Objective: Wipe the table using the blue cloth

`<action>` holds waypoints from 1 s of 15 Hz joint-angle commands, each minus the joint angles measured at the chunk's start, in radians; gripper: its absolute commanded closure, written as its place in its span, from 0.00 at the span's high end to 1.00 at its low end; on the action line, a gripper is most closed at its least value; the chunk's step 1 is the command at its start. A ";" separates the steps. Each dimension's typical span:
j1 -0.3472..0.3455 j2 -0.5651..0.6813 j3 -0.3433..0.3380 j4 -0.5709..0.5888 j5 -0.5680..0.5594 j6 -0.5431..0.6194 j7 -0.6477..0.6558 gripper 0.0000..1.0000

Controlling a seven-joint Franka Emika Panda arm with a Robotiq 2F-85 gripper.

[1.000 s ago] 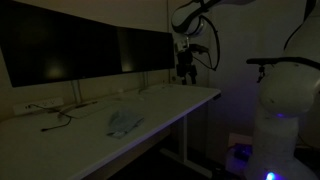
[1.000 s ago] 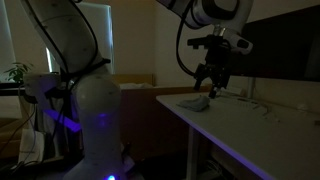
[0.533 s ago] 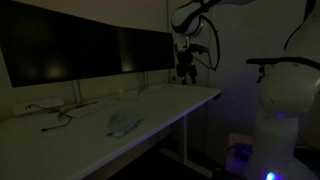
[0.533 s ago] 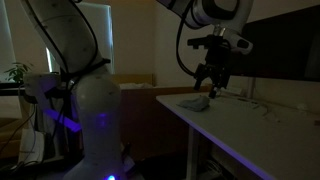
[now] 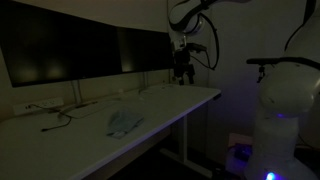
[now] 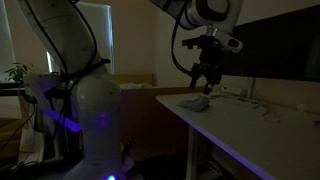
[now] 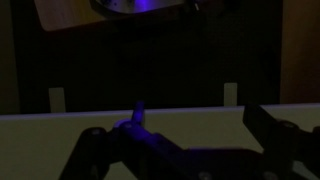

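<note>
The room is dark. The blue cloth [image 5: 124,122] lies crumpled on the white table [image 5: 190,100], near its front edge; it also shows in an exterior view [image 6: 195,102] near the table's end. My gripper [image 5: 183,76] hangs in the air above the far end of the table, well away from the cloth along the table. In an exterior view the gripper [image 6: 203,88] only seems to sit just above and behind the cloth. In the wrist view the gripper [image 7: 185,150] has its dark fingers [image 7: 275,135] wide apart and holds nothing.
Dark monitors [image 5: 80,45] line the back of the table. Cables [image 5: 60,115] lie in front of them. The white robot base [image 6: 90,110] stands in front of the table's long front edge. A wooden box [image 6: 130,90] sits behind it.
The gripper has shifted a little sideways above the table end. The cloth has not moved.
</note>
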 commanded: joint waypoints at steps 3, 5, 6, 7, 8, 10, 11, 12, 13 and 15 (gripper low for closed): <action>0.060 -0.107 0.171 -0.074 0.054 0.068 0.188 1.00; 0.089 -0.111 0.230 -0.071 0.065 0.117 0.253 1.00; 0.104 -0.105 0.262 -0.066 0.066 0.156 0.291 1.00; 0.114 -0.099 0.288 -0.063 0.066 0.192 0.329 1.00; 0.129 -0.078 0.316 -0.046 0.067 0.233 0.363 1.00; 0.136 -0.049 0.366 -0.039 0.035 0.348 0.434 1.00; 0.134 -0.038 0.389 -0.039 0.022 0.407 0.475 1.00; 0.133 -0.015 0.416 -0.038 0.005 0.476 0.512 1.00; 0.127 0.001 0.437 -0.040 -0.016 0.533 0.542 1.00; 0.122 0.075 0.468 -0.017 -0.055 0.611 0.586 1.00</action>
